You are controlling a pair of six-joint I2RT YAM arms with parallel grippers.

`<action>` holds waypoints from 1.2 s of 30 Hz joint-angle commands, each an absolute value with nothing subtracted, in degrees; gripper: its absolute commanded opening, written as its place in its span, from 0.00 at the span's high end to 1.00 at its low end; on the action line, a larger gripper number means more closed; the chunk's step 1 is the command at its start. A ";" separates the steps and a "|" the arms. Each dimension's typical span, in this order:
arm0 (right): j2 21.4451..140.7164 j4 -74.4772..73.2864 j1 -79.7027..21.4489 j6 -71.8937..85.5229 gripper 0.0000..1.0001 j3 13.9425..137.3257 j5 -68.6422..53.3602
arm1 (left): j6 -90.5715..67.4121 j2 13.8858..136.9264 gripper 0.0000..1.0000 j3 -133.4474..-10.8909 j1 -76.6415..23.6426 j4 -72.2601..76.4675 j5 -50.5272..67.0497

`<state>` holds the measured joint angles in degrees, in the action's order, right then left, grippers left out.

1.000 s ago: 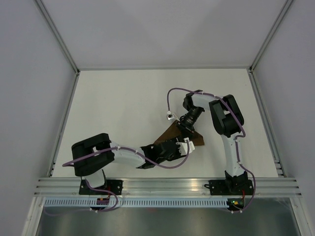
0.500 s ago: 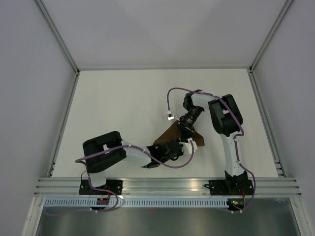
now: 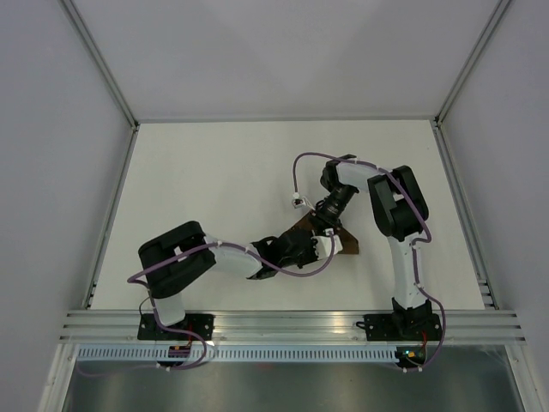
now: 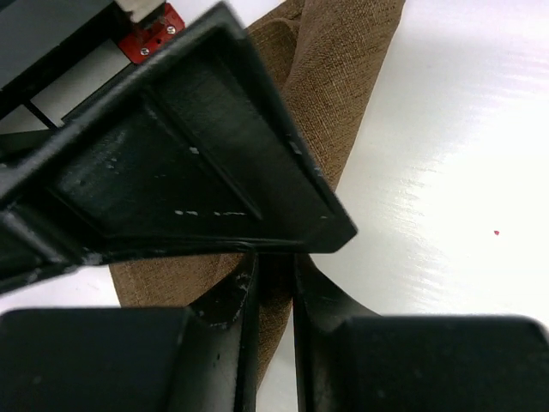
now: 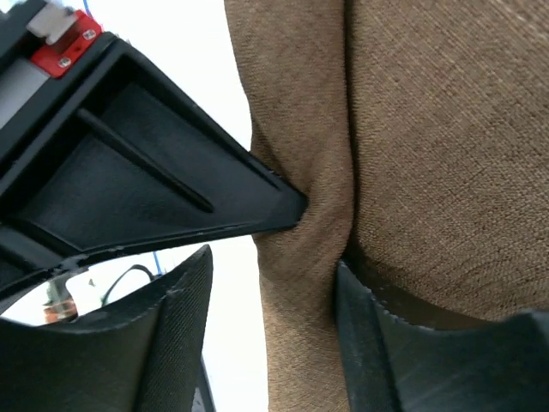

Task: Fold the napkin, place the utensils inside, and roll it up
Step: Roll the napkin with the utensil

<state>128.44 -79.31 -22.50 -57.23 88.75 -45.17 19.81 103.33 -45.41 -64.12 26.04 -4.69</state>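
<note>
The dark-brown napkin (image 3: 346,244) lies bunched at the table's middle, mostly covered by both grippers. My left gripper (image 3: 316,246) reaches in from the left. In the left wrist view its jaws (image 4: 273,268) stand nearly together with a fold of napkin (image 4: 343,94) pinched between them. My right gripper (image 3: 322,227) comes down from behind. In the right wrist view it (image 5: 270,283) is open around a ridge of napkin (image 5: 429,129); the cloth touches the right finger (image 5: 403,343) and bare table shows beside the left one. No utensils are in sight.
Each wrist view shows the other gripper's black finger (image 4: 197,172) (image 5: 146,163) crossing close above the cloth. White table (image 3: 214,180) spreads around, bounded by grey walls and a metal rail (image 3: 283,324) at the near edge.
My left arm has pushed forward and right onto the napkin and its jaws have closed on the cloth. The right gripper's jaws have widened and let go of the fold.
</note>
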 commanded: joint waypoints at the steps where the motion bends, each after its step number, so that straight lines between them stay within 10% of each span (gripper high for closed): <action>1: 124.55 -70.76 -23.20 -60.03 0.37 87.63 -41.58 | 15.73 105.91 0.98 -45.53 -62.76 16.44 6.41; 20: 97.31 -38.17 -8.01 -34.11 0.25 73.32 -42.18 | 6.95 112.23 0.98 -56.07 -51.42 2.03 26.71; 36: 63.75 -18.82 -9.81 -47.81 0.21 38.51 -34.20 | 0.18 127.34 0.93 -80.14 -43.42 -25.90 39.63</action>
<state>67.72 -25.12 -5.58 -42.98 42.39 -36.56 2.76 121.01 -79.09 -44.42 -10.76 40.56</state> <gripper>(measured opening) 0.787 0.204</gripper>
